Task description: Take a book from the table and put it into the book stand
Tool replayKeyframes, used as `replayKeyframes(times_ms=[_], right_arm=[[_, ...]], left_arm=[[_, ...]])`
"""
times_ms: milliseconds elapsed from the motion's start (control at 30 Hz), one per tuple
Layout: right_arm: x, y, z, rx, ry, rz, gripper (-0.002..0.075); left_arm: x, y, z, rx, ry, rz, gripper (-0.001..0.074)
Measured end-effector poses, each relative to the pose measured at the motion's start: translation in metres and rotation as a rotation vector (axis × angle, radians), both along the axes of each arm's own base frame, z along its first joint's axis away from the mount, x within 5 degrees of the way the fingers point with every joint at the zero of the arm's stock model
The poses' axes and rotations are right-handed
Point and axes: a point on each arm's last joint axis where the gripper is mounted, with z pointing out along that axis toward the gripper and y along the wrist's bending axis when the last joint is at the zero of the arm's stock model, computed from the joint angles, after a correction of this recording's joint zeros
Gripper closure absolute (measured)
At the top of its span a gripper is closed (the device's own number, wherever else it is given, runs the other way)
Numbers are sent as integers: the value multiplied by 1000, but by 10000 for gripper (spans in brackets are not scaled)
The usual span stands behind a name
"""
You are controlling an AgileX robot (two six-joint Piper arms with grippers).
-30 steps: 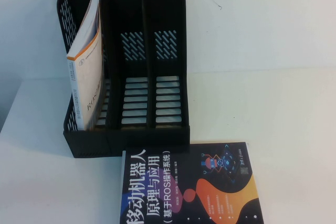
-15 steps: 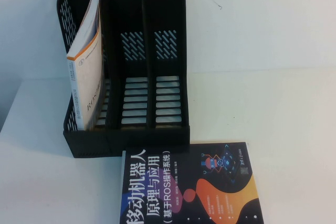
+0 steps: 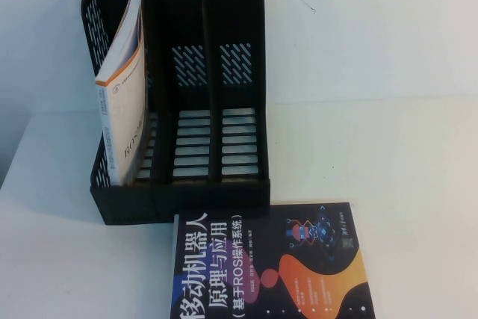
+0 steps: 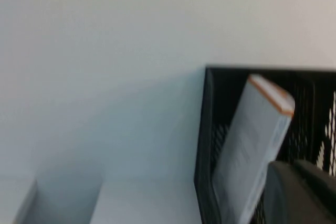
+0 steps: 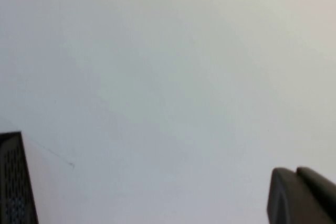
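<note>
The black book (image 3: 269, 267) with white Chinese title characters and orange, purple and blue blobs lies flat on the white table (image 3: 388, 155), just in front of the book stand (image 3: 239, 5). The stand is black with three upright compartments; its middle and right ones hold nothing. Neither gripper shows in the high view. My left gripper (image 4: 302, 192) shows only as dark fingertips pressed together, close to the stand's left side (image 4: 207, 145). My right gripper (image 5: 296, 192) shows the same way, fingertips together, facing the white wall, with a corner of the stand (image 5: 13, 182) at the view's edge.
A white-and-orange book (image 3: 123, 102) leans in the stand's left compartment; it also shows in the left wrist view (image 4: 252, 140). A white wall rises right behind the stand. The table's left edge runs near the stand, and bare tabletop lies to its right.
</note>
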Motion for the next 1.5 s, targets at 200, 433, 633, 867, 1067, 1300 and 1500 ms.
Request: replayKeyframes(times_ms=[200, 433, 633, 867, 1067, 1300, 1500], right_arm=[[-1, 9, 33, -62, 268, 86, 727], [32, 22, 48, 38, 637, 276, 727], [72, 39, 31, 88, 876, 533, 727], [128, 38, -10, 141, 1124, 597, 726], [165, 46, -40, 157, 1255, 651, 726], [185, 90, -66, 85, 1359, 734, 726], [210, 107, -86, 80, 1411, 720, 726]], left_arm=[[29, -6, -2, 27, 411, -78, 738], [72, -8, -21, -13, 659, -91, 738], [102, -21, -41, -161, 830, -205, 738], [130, -42, -64, -238, 951, -463, 738], [143, -45, -78, -281, 1002, -499, 738], [145, -48, -78, -326, 992, -524, 738], [146, -49, -77, -347, 985, -526, 717]])
